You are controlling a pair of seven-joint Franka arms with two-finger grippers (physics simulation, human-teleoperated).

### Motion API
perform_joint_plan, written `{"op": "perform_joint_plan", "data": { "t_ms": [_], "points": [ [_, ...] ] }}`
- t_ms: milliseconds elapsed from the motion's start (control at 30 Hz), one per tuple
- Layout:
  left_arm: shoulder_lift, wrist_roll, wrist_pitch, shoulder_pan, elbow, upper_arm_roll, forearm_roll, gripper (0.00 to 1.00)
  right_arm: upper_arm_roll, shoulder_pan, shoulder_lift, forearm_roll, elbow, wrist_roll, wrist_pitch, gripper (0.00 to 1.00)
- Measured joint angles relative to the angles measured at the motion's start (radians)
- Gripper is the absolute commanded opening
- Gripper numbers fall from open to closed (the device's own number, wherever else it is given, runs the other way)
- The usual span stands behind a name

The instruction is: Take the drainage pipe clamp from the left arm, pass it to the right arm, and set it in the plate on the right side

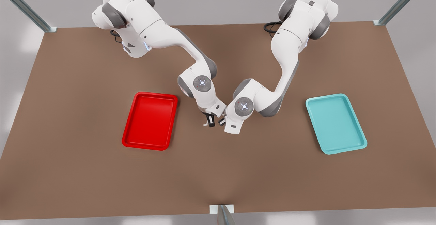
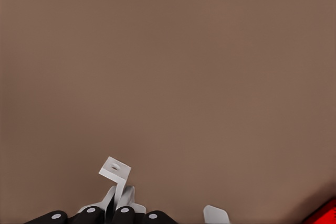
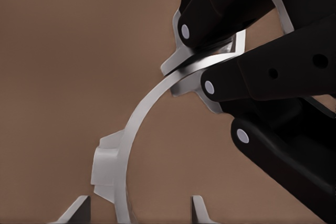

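The drainage pipe clamp point(image 3: 140, 109), a thin white arc with flat tabs, hangs above the table between the two grippers. In the right wrist view, my left gripper point(image 3: 205, 65) is shut on the arc's upper end. My right gripper point(image 3: 139, 211) is open, one fingertip on each side of the arc's lower part near a tab. In the front view, the right gripper point(image 1: 208, 120) and the left gripper point(image 1: 222, 121) meet at mid-table. In the left wrist view, one clamp tab point(image 2: 115, 170) sticks out past the left gripper point(image 2: 109, 214). The red plate point(image 1: 150, 121) lies at the front view's left.
A teal tray point(image 1: 335, 123) lies at the front view's right, beyond the right arm. Brown table stretches all around the trays. Metal frame posts stand at the far corners point(image 1: 47, 27) and at the near edge's middle point(image 1: 223, 213). A corner of the red plate point(image 2: 326, 214) shows in the left wrist view.
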Motion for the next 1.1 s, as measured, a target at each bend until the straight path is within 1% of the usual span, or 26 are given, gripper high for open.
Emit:
{"op": "perform_joint_plan", "data": {
  "t_ms": [33, 100, 133, 200, 233, 267, 300, 500, 600, 667, 733, 833, 900, 933, 1000, 1033, 1100],
  "points": [
    [0.0, -0.002, 0.0, 0.0, 0.0, 0.0, 0.001, 0.21, 0.002, -0.001, 0.0, 0.001, 0.0, -0.001, 0.0, 0.7],
    [-0.001, -0.006, 0.0, 0.001, 0.001, -0.001, 0.002, 0.21, 0.004, -0.004, 0.0, 0.005, 0.002, -0.004, 0.0, 0.52],
    [-0.002, -0.007, 0.0, 0.001, 0.001, -0.001, 0.003, 0.21, 0.004, -0.004, 0.0, 0.007, 0.003, -0.005, -0.001, 0.4],
    [-0.002, -0.01, 0.0, 0.002, 0.002, -0.002, 0.005, 0.21, 0.004, -0.004, 0.0, 0.013, 0.005, -0.009, -0.003, 0.22],
    [-0.003, -0.011, 0.0, 0.002, 0.002, -0.002, 0.005, 0.28, 0.004, -0.004, 0.0, 0.016, 0.006, -0.011, -0.004, 0.21],
    [-0.003, -0.012, 0.001, 0.002, 0.002, -0.002, 0.005, 0.58, 0.004, -0.004, 0.0, 0.02, 0.006, -0.012, -0.005, 0.21],
    [-0.004, -0.013, 0.002, 0.001, 0.002, -0.001, 0.004, 1.0, 0.004, -0.005, 0.0, 0.024, 0.006, -0.013, -0.006, 0.21],
    [-0.007, -0.012, 0.004, 0.001, 0.017, 0.002, -0.006, 1.0, 0.006, -0.002, -0.004, 0.036, 0.016, -0.017, -0.008, 0.21],
    [-0.015, -0.013, -0.037, 0.003, 0.033, 0.002, -0.007, 1.0, 0.007, 0.005, -0.009, 0.032, 0.018, -0.018, -0.008, 0.21],
    [-0.023, -0.014, -0.079, 0.034, 0.056, 0.002, -0.006, 1.0, 0.008, 0.003, -0.011, 0.03, 0.019, -0.018, -0.008, 0.21],
    [-0.034, -0.008, -0.151, 0.099, 0.113, 0.001, -0.005, 1.0, 0.008, -0.001, -0.014, 0.029, 0.018, -0.019, -0.009, 0.21],
    [-0.115, 0.057, -0.301, 0.286, 0.161, 0.004, 0.01, 1.0, 0.006, -0.024, -0.013, 0.03, 0.016, -0.02, -0.009, 0.21],
    [-0.159, 0.154, -0.392, 0.397, 0.186, 0.006, 0.053, 1.0, 0.005, -0.095, -0.015, 0.03, 0.001, -0.021, -0.01, 0.21],
    [-0.186, 0.21, -0.432, 0.418, 0.189, 0.006, 0.087, 1.0, 0.005, -0.143, -0.029, 0.03, -0.016, -0.022, -0.015, 0.21],
    [-0.397, 0.337, -0.463, 0.428, -0.03, 0.008, 0.168, 1.0, 0.004, -0.252, -0.095, 0.03, -0.101, -0.027, -0.025, 0.21],
    [-0.445, 0.398, -0.485, 0.426, -0.076, 0.007, 0.196, 1.0, 0.004, -0.302, -0.136, 0.03, -0.157, -0.031, -0.028, 0.21],
    [-0.479, 0.51, -0.522, 0.426, -0.109, 0.001, 0.23, 1.0, 0.003, -0.389, -0.199, 0.029, -0.248, -0.039, -0.034, 0.21]
  ]
}}
